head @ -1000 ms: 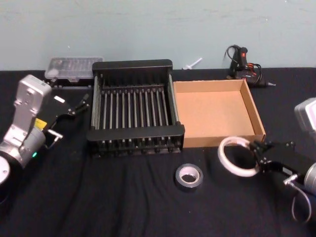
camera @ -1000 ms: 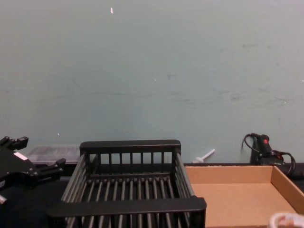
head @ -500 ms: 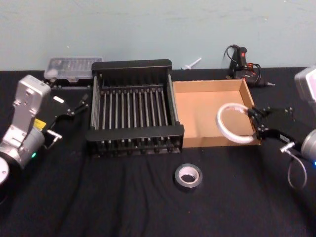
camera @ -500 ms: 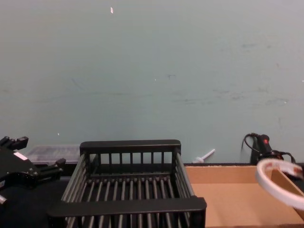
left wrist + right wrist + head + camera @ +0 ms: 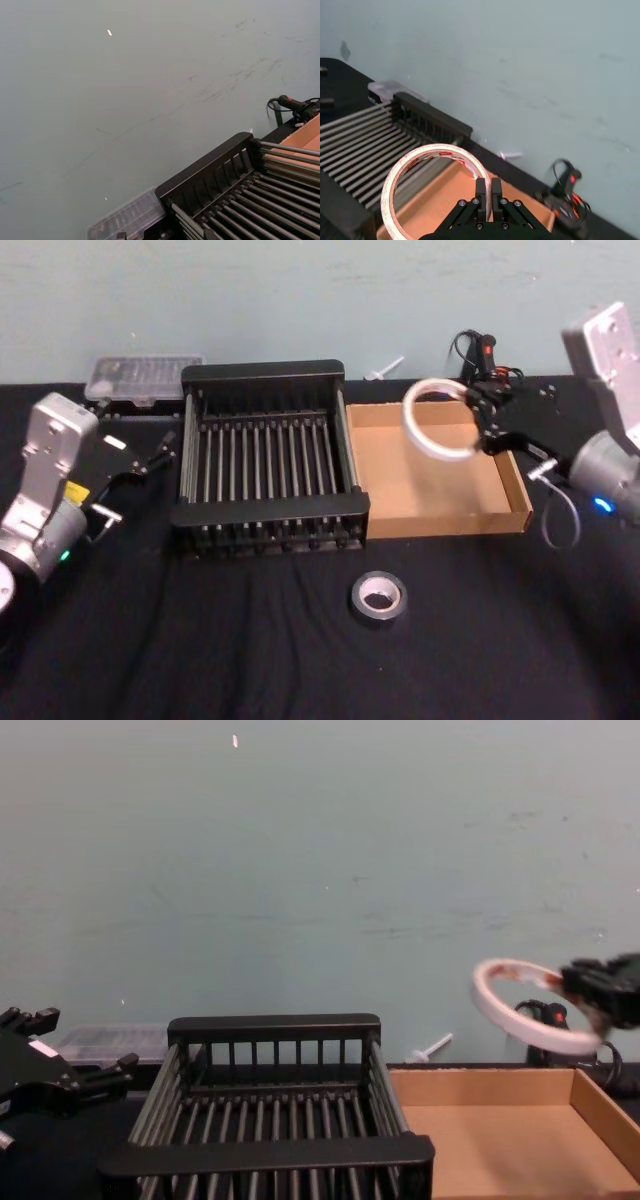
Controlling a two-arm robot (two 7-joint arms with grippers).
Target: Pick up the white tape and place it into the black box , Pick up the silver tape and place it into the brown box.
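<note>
My right gripper is shut on the white tape, a thin wide ring. It holds the ring tilted in the air above the brown box, toward that box's back left part. In the right wrist view the gripper pinches the rim of the tape, whose inner core carries red printing. From the chest the tape hangs well above the box floor. The black box stands left of the brown box. The silver tape lies flat on the cloth in front of both. My left gripper rests open left of the black box.
A clear plastic case sits at the back left by the wall. A black and red glue gun with its cable lies behind the brown box, and a small white piece beside it. Black cloth covers the table.
My right gripper has lifted the white tape from the cloth in front of the brown box and carried it up, back and leftward over that box. The left arm has stayed put.
</note>
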